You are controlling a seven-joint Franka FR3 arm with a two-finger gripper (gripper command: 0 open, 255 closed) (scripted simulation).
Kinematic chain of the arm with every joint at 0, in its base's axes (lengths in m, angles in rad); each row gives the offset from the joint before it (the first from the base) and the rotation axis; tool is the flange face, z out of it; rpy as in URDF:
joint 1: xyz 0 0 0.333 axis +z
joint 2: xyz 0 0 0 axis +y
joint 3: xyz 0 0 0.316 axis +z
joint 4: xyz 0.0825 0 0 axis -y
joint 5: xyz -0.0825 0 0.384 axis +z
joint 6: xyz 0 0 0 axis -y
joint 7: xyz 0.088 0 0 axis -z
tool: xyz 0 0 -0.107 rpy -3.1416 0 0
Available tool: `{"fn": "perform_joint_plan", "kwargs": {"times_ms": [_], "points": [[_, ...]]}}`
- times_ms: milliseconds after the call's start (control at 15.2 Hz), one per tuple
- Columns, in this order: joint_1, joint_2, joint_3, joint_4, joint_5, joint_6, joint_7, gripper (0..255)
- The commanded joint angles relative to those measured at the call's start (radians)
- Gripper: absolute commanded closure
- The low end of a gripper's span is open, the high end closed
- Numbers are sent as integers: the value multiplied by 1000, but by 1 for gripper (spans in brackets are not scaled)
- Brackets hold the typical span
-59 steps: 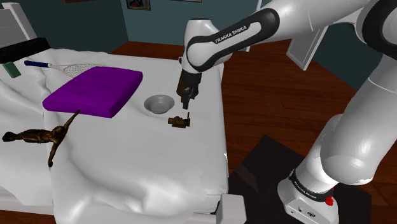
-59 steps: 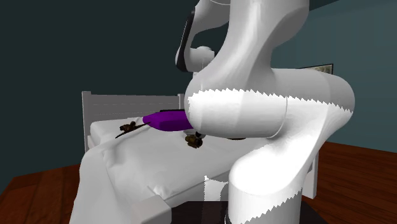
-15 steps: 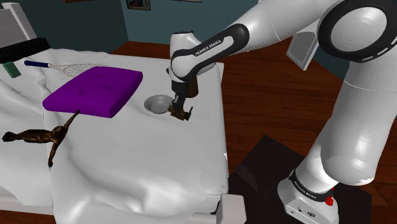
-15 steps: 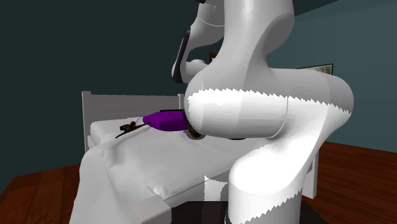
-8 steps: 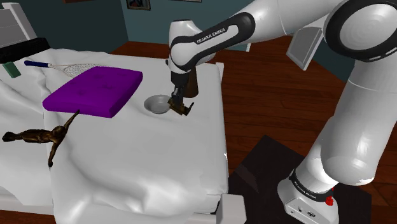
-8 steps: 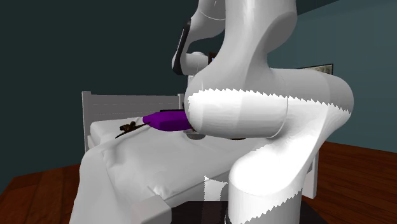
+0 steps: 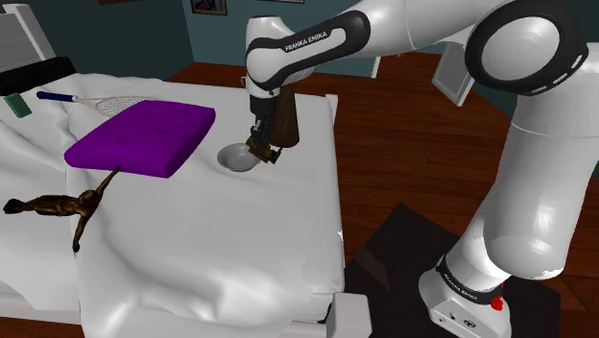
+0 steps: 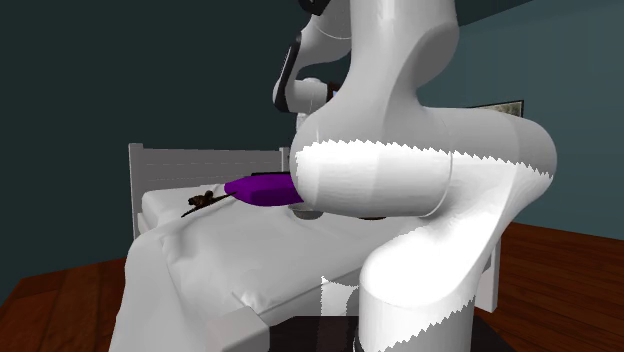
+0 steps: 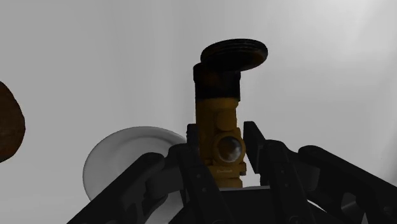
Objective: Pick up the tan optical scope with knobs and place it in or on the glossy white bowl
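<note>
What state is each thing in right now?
end effector: shut on the scope.
scope: held, close by the bowl's rim, not yet in it.
bowl: upright on the white sheet, empty.
purple cushion: lying flat on the sheet.
brown figurine: lying on the sheet.

The scope (image 9: 219, 137) body looks matt tan, with a shiny knob face and a ribbed black cap. The bowl (image 9: 118, 162) is smooth white, the fingers (image 9: 264, 156) matt black. The bed sheet (image 7: 192, 240) is wrinkly cloth and the floor (image 7: 403, 115) is polished wood.
</note>
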Motion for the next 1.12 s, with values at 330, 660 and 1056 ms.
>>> {"fn": "perform_joint_plan", "kwargs": {"times_ms": [330, 660, 1056], "points": [[-8, 325, -14, 499, -19, -175, -15, 255], [-6, 640, -20, 1022, -29, -384, -21, 255], [-8, 614, -20, 895, -28, -283, -26, 255]]}}
